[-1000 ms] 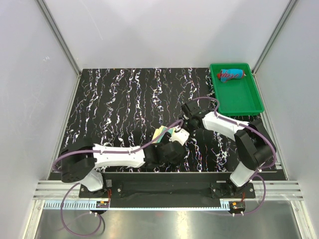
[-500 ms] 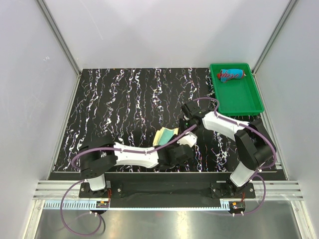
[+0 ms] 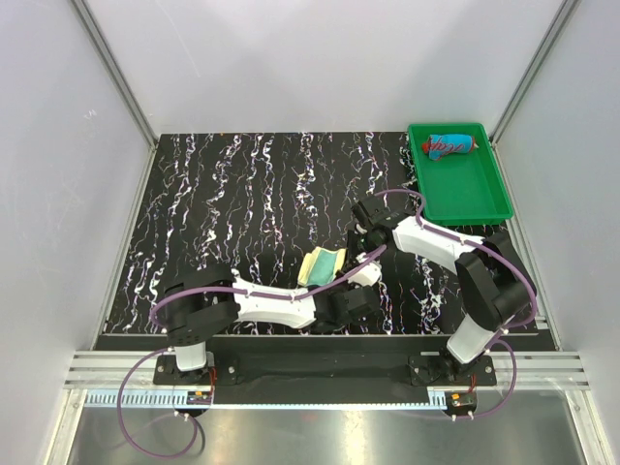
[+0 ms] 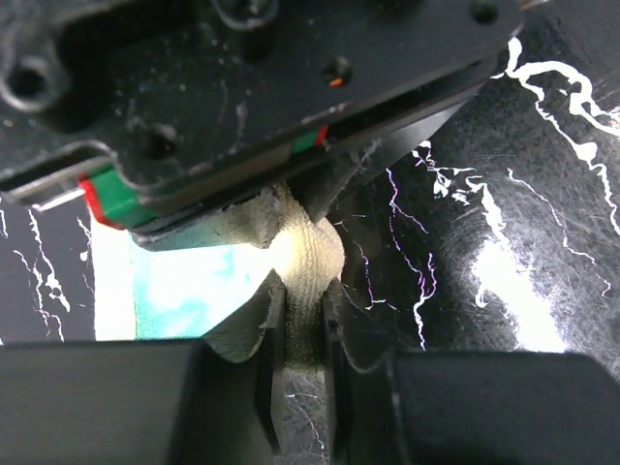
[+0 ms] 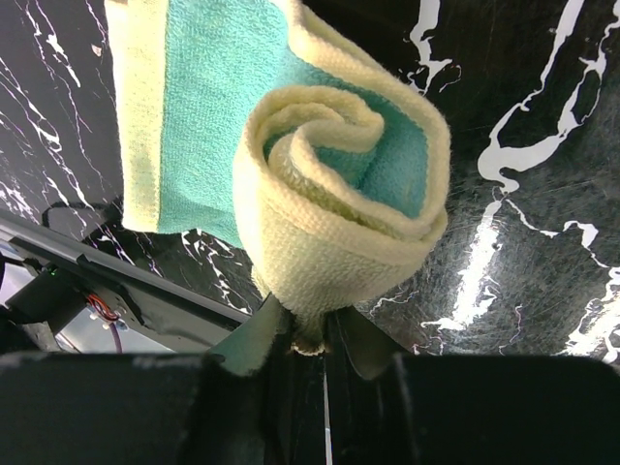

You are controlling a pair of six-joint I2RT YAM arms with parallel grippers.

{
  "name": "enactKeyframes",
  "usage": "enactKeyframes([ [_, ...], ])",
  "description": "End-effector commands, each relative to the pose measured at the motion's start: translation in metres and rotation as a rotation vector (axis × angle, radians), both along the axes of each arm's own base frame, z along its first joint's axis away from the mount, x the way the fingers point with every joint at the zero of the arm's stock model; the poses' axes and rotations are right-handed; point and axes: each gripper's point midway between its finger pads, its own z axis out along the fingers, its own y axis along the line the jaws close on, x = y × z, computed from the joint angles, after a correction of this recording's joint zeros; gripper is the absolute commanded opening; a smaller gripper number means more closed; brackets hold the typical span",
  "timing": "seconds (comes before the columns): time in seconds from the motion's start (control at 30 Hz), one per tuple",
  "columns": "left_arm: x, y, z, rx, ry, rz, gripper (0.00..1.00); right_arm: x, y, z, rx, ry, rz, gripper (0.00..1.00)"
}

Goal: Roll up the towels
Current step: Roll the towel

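My left claw [image 4: 300, 334] has gone from wide apart to pinching a fold of the pale yellow towel [image 3: 323, 263]. My left arm [image 3: 266, 302] has swung right and sunk low along the near edge of the desk [image 3: 242, 213]. The towel now lies about as spread out as a second ago.

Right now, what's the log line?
left pincer: shut on yellow towel | right pincer: shut on yellow towel | red towel: rolled, in tray

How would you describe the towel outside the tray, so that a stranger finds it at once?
On the black table, near the middle of its front edge, the left gripper and right gripper pinch the yellow towel. It is half rolled, pale yellow with teal; the red towel lies rolled in the green tray.
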Motion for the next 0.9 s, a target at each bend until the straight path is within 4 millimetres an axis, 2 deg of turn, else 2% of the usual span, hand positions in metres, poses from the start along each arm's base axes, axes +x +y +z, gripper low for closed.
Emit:
enactKeyframes([
  [0.0,0.0,-0.006,0.004,-0.035,-0.002,0.019,0.12,0.0,0.021,0.027,0.099,-0.011,0.042,0.18],
  [0.1,-0.002,-0.006,0.006,-0.055,0.01,0.011,0.1,0.001,0.018,0.026,0.083,-0.012,0.038,0.27],
  [0.13,-0.002,-0.005,0.008,-0.064,0.015,0.009,0.09,0.003,0.016,0.027,0.073,-0.022,0.034,0.38],
  [0.23,-0.008,-0.007,0.008,-0.095,0.059,-0.015,0.08,0.009,0.009,0.027,0.02,-0.039,0.027,0.54],
  [0.37,-0.01,-0.006,0.011,-0.128,0.089,-0.026,0.08,0.022,-0.003,0.031,-0.02,-0.065,0.011,0.64],
  [0.5,-0.01,-0.004,0.012,-0.143,0.108,-0.026,0.07,0.045,-0.026,0.036,-0.039,-0.083,-0.046,0.66],
  [0.53,-0.01,-0.003,0.013,-0.151,0.117,-0.027,0.07,0.057,-0.041,0.034,-0.059,-0.09,-0.087,0.66],
  [0.6,-0.01,-0.001,0.012,-0.166,0.133,-0.028,0.07,0.067,-0.056,0.037,-0.087,-0.099,-0.108,0.66],
  [0.63,-0.01,-0.001,0.013,-0.19,0.158,-0.029,0.06,0.077,-0.071,0.039,-0.119,-0.116,-0.146,0.66],
  [0.7,-0.007,0.004,0.01,-0.215,0.186,-0.021,0.06,0.085,-0.088,0.048,-0.171,-0.153,-0.169,0.67],
  [0.77,-0.009,-0.001,0.016,-0.289,0.235,-0.043,0.06,0.088,-0.098,0.055,-0.195,-0.173,-0.19,0.68],
  [0.87,-0.006,0.0,0.021,-0.402,0.327,-0.06,0.06,0.091,-0.105,0.069,-0.208,-0.221,-0.215,0.71],
])
